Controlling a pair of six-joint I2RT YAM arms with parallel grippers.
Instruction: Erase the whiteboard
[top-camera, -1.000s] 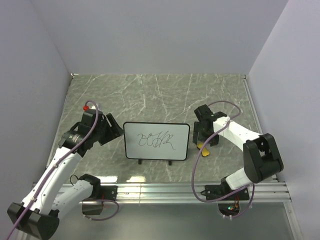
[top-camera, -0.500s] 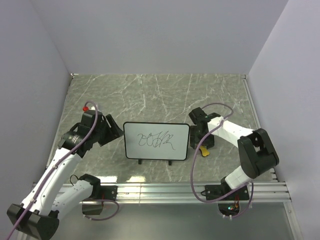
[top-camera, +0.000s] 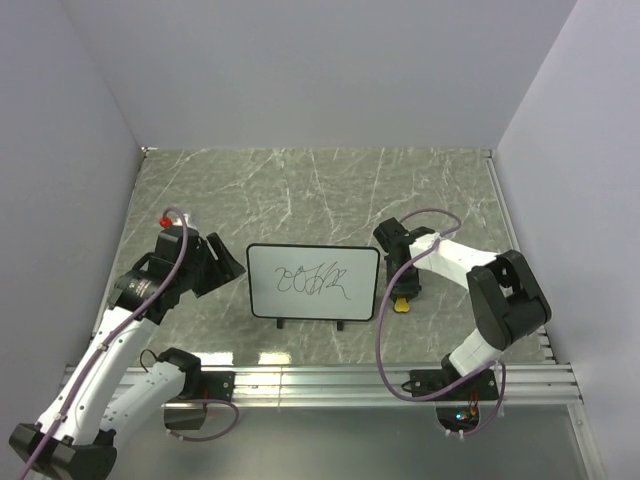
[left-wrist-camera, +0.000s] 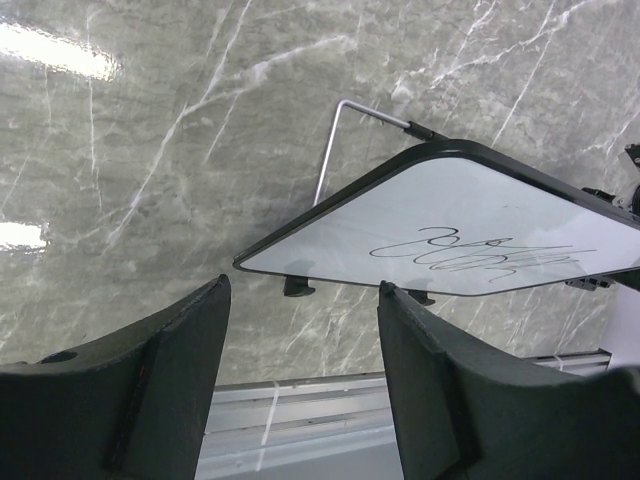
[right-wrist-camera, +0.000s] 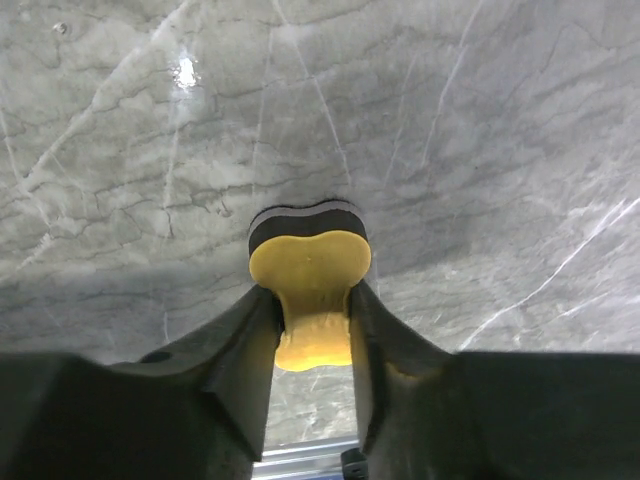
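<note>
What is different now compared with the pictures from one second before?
The right gripper moved toward the near edge and closed on the yellow eraser, pinching its narrow waist. The left gripper barely moved, staying open. The whiteboard has not moved and keeps its scribble.

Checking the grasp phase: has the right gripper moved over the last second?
Yes. In the top view the right gripper has shifted left, closer to the right edge of the whiteboard, and now pinches the yellow eraser.
</note>
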